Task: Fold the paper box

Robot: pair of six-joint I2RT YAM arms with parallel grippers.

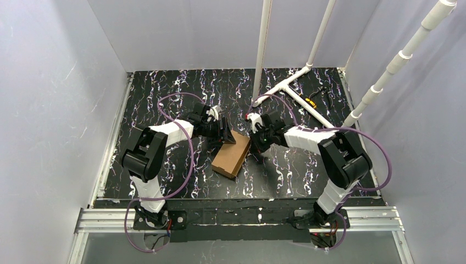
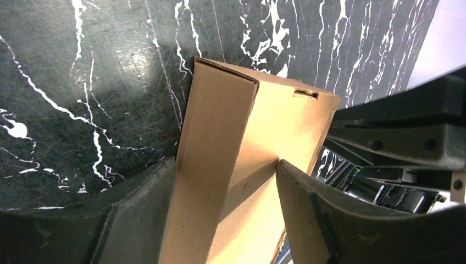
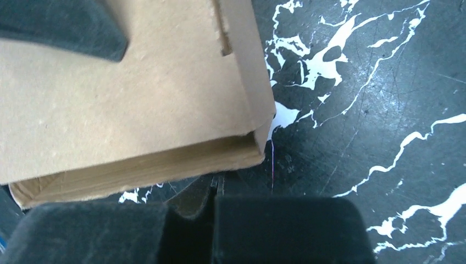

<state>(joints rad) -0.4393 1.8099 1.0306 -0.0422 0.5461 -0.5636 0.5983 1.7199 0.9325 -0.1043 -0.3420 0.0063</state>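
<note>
A plain brown corrugated cardboard box sits tilted between the left gripper's two dark fingers, which touch its sides. A small slot is cut near its far edge. Under it lies a black white-veined marble-patterned table, and a black machine part shows at the right.

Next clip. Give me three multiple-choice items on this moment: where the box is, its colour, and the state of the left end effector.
1. Where is the paper box?
A) between the left end effector and the right end effector
B) far right corner
C) near left corner

2. Its colour?
A) white
B) yellow
C) plain brown

3. The left end effector?
A) fingers either side of the box
B) hovering clear of it
C) shut on nothing

Key: 1A, the top view shows it between them; 2C, it is bare cardboard in every view; 3A, the left wrist view shows a finger at each side.
</note>
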